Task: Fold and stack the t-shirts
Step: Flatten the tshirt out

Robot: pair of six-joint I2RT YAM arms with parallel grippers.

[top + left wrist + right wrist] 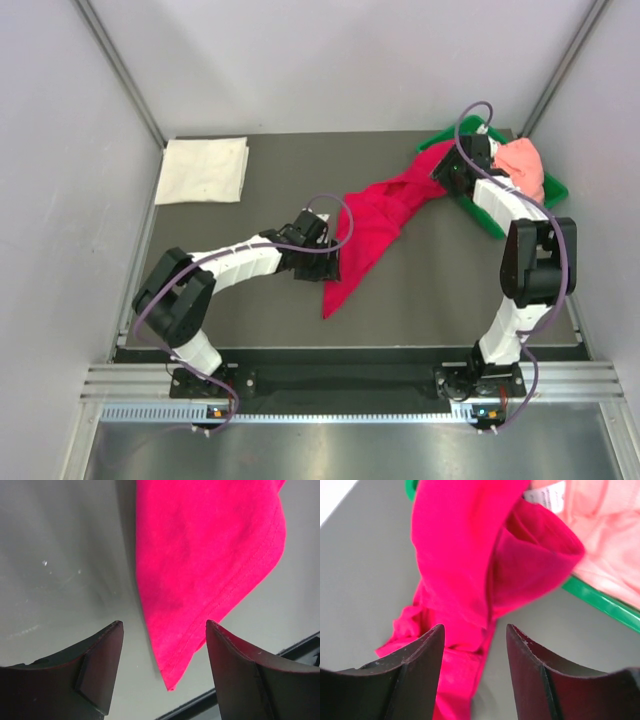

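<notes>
A crimson-red t-shirt (375,225) lies twisted in a long diagonal strip, running from the green bin down to a pointed corner near mid-table. My left gripper (332,264) is at that strip's left edge. In the left wrist view the left gripper (163,630) stands open over the hemmed corner of the red t-shirt (210,555), touching none of it. My right gripper (444,174) hovers at the shirt's upper end by the bin. From the right wrist, the right gripper (475,630) is open above the bunched red t-shirt (455,560). A white t-shirt (203,170) lies folded square at the far left. A salmon-pink t-shirt (524,166) fills the bin.
The green plastic bin (550,192) sits at the far right corner, its rim (600,602) close to my right fingers. Grey walls enclose the table on three sides. The dark front edge (300,647) of the table runs just beyond the red corner.
</notes>
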